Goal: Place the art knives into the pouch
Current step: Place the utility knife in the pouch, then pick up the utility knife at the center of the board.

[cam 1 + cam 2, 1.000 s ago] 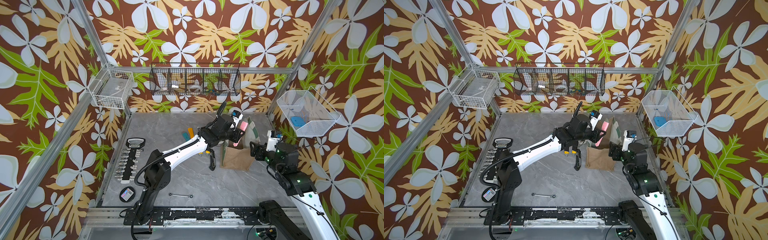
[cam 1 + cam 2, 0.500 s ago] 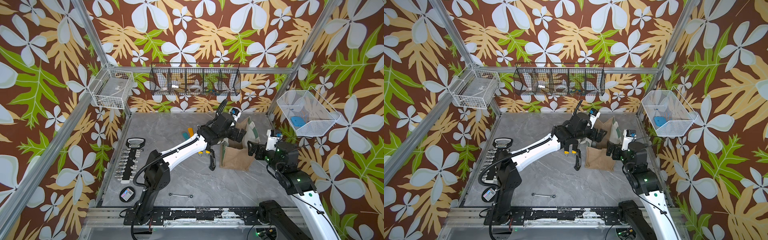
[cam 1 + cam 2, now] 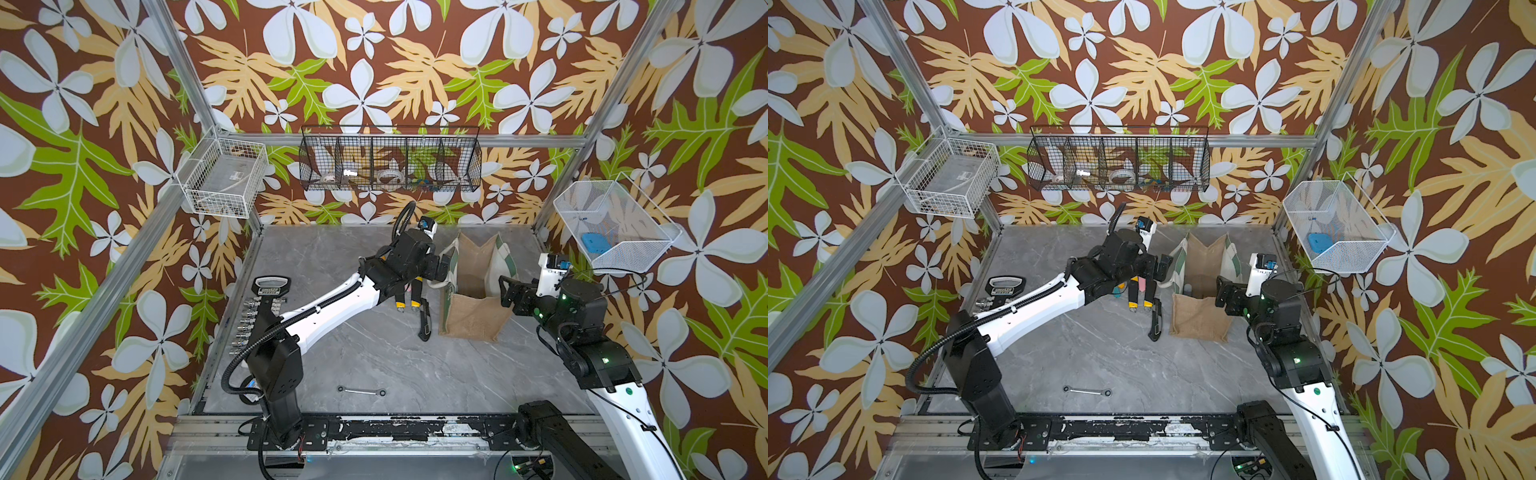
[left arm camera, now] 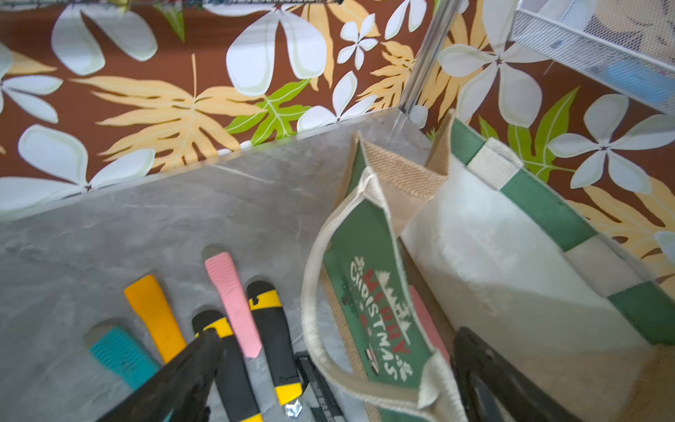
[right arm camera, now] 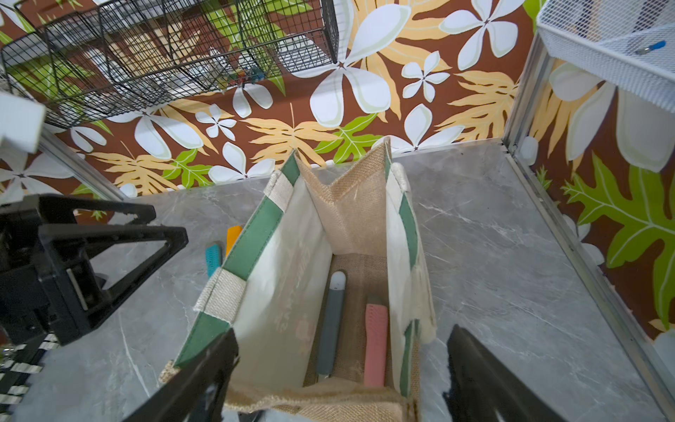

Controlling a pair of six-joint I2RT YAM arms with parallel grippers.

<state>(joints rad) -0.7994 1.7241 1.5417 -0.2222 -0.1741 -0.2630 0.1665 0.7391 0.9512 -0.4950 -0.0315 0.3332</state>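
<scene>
The pouch [image 3: 471,316] stands upright and open at the table's right, also seen in a top view [image 3: 1200,318]. A coral-pink art knife [image 5: 376,343] lies on its floor beside a grey one [image 5: 330,325]. My left gripper [image 4: 338,338] is open and holds nothing. It is at the pouch's left side, both fingers outside it. It shows in both top views [image 3: 444,268] [image 3: 1163,266]. My right gripper [image 5: 339,345] is open at the pouch's right side.
Pink [image 4: 233,303], orange [image 4: 155,318] and teal [image 4: 120,354] knives and two yellow-black cutters [image 4: 274,339] lie left of the pouch. A black cutter [image 3: 424,322], a wrench [image 3: 361,390] and a socket set [image 3: 266,307] lie on the table. Wire baskets [image 3: 388,164] hang on the walls.
A second ago my left gripper held the pink knife above the pouch. It has opened, and the knife now lies inside. The left gripper has moved to the pouch's left side.
</scene>
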